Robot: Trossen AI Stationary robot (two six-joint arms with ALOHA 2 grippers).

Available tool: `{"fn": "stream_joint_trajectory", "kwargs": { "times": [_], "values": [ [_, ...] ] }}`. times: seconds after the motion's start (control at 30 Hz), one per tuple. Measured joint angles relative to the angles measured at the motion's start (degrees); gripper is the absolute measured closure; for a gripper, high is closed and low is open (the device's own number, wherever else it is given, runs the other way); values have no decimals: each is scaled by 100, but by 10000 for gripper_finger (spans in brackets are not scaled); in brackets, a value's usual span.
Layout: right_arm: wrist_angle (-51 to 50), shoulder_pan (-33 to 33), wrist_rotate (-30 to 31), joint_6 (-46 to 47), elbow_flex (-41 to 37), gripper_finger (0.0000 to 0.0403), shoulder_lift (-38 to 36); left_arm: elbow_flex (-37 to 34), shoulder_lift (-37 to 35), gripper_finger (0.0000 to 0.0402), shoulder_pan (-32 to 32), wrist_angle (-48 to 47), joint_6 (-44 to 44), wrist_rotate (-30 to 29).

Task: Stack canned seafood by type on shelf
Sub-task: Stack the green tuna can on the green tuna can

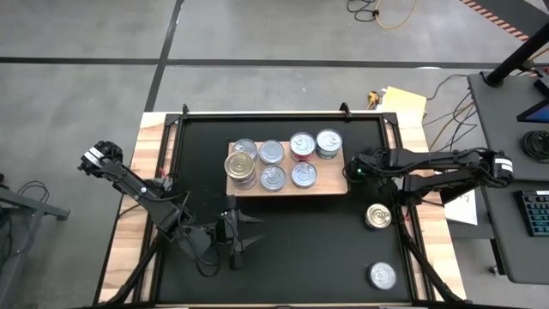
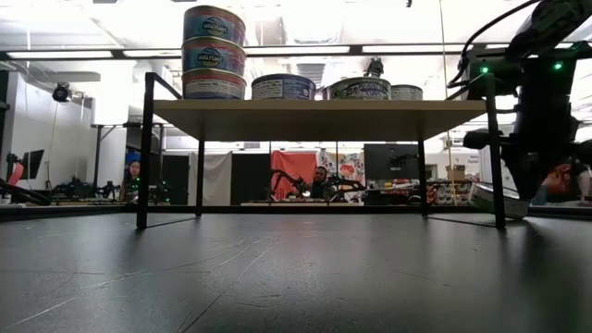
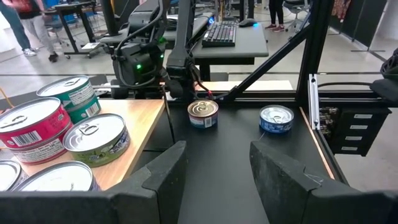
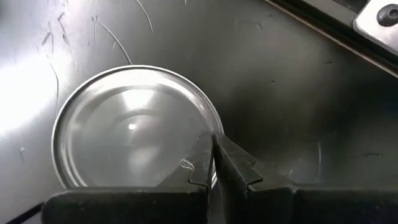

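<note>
The light-wood shelf (image 1: 334, 184) stands mid-table and carries several cans, among them a stack of three (image 1: 242, 166) (image 2: 214, 51) at its left end. Two loose cans stand on the black mat to its right, one gold-lidded (image 1: 378, 215) (image 3: 203, 114) and one silver-lidded (image 1: 383, 275) (image 3: 276, 118). My right gripper (image 4: 213, 146) is shut and points steeply down over the edge of another can, silver and plain-topped, by the shelf's right end. My left gripper (image 1: 249, 230) (image 3: 214, 155) hangs open and holds nothing, just off the shelf's near left corner. My right gripper's shut fingertips (image 4: 202, 155) come from above and stand at the rim (image 4: 208, 124) of the can's round top. Whether they touch the rim, I cannot tell. The can sits tilted on the mat.
The shelf stands on thin black legs (image 2: 145, 153) with open space beneath it. A black frame rail (image 3: 311, 93) runs along the mat's right side. Bare mat (image 1: 309, 249) lies between my two grippers. A desk with a keyboard (image 1: 532, 210) stands to the right of the table.
</note>
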Motion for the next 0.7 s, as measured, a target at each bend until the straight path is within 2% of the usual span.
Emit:
{"fn": "stream_joint_trajectory", "kwargs": {
  "times": [0.23,0.7],
  "values": [
    [6,395,-167,354,-20,390,0,0,-2,240,0,-2,0,-1],
    [-269,1101,-35,1173,-17,390,11,0,-2,240,0,-9,0,1]
  ]
}}
